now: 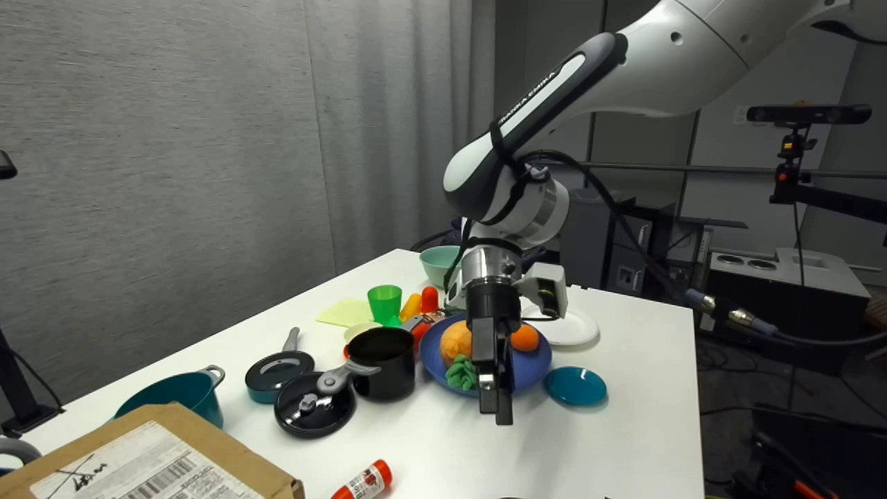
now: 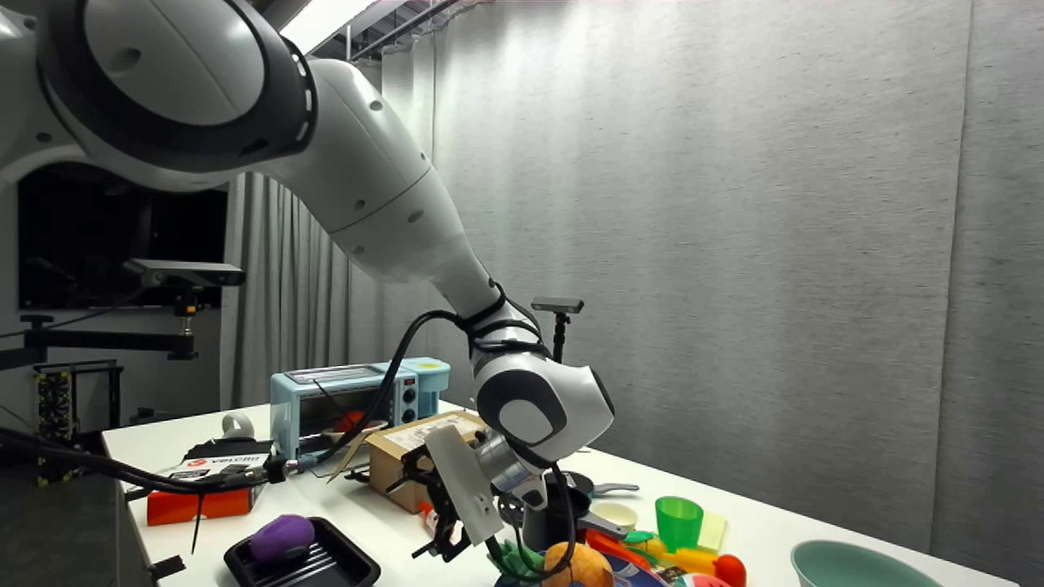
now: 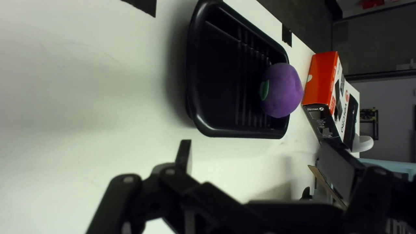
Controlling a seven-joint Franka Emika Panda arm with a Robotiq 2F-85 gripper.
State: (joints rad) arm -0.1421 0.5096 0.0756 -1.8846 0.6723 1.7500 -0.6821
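Black and blurred, the gripper [image 3: 261, 159] sits closest to the wrist camera, at 6 o'clock, with its fingers [image 3: 184, 152] spread wide and nothing held between them. Past the fingertips, toward 12 o'clock, a black tray [image 3: 221, 81] rests on the white table [image 3: 97, 146], touching neither finger. Inside it, at the 3 o'clock end, lies a purple toy [image 3: 282, 92]; from midway between the fingertips the toy bears between 12 and 1 o'clock. That bearing is, I judge, the relation that counts: the toy lies ahead of the gap, apart from it, rather than within it. Its long axis is hard to read there, since it looks nearly round, but in an exterior view the toy [image 2: 281, 538] stretches roughly from 8 to 2 o'clock, and its tray sits toward 8 or 9 o'clock from the gripper. Near the toy, toward 3 o'clock in the wrist view, stands an orange-sided box [image 3: 320, 78]. In an exterior view a blue dish [image 1: 533, 364] shows behind the gripper toward 12 o'clock, with a teal saucer [image 1: 575, 386] toward 2 or 3 o'clock; seen edge-on, the fingers hide their opening
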